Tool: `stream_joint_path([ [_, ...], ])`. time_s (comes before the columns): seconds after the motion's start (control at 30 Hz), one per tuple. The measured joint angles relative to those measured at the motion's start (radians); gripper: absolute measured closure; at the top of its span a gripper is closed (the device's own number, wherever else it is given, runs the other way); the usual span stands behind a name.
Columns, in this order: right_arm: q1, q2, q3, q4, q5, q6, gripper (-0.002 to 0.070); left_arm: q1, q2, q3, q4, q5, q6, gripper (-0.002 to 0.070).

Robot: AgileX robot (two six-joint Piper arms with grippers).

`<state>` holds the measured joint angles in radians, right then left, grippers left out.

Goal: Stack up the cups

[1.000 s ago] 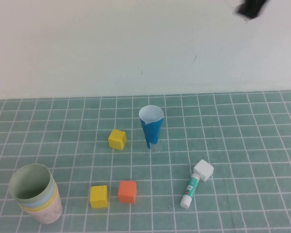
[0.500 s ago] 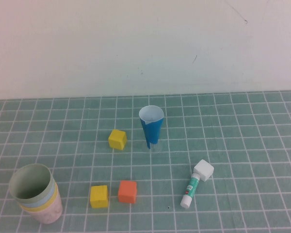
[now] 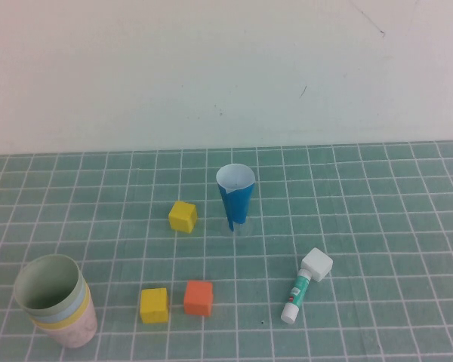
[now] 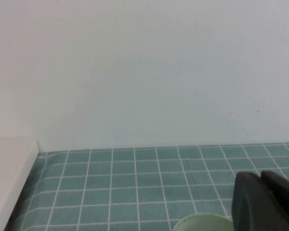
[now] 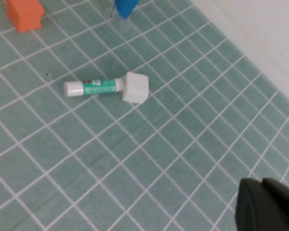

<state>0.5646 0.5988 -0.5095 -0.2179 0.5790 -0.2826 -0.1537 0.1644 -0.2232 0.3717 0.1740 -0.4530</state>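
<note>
High view. The cups stand nested in one stack at the near left of the green gridded mat; the pale green cup sits innermost and topmost, with the light blue, yellow and pink rims showing as bands beneath it (the pink cup forms the outer base). A dark-blue cone with a white interior stands upright near the mat's centre. A yellow cube lies just left of the cone. A second yellow cube and an orange cube lie side by side nearer the robot, close together. A glue stick with a white cap lies on its side to the right. Neither arm appears in this view.

Left wrist view. The left gripper shows only as a dark mass at the frame's corner, raised over the mat near the white wall; it is shut and empty. The pale green rim of the stack is just visible beside it.

Right wrist view. The right gripper appears as a dark corner shape above bare mat, well apart from the glue stick; it is shut and empty. The orange cube and the tip of the cone sit at the far edge.
</note>
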Motion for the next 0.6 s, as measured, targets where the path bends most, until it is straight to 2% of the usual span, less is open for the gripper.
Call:
stream_joint_path([
  [0.33,0.000,-0.107,0.101,0.108,0.150,0.000,0.0678,0.000,0.000,0.002,-0.006,0.026,0.000,0.0676],
  [0.6,0.000,-0.107,0.105,0.112,0.157,0.000,0.0678,0.000,-0.006,0.013,-0.006,0.018,0.000,0.0676],
])
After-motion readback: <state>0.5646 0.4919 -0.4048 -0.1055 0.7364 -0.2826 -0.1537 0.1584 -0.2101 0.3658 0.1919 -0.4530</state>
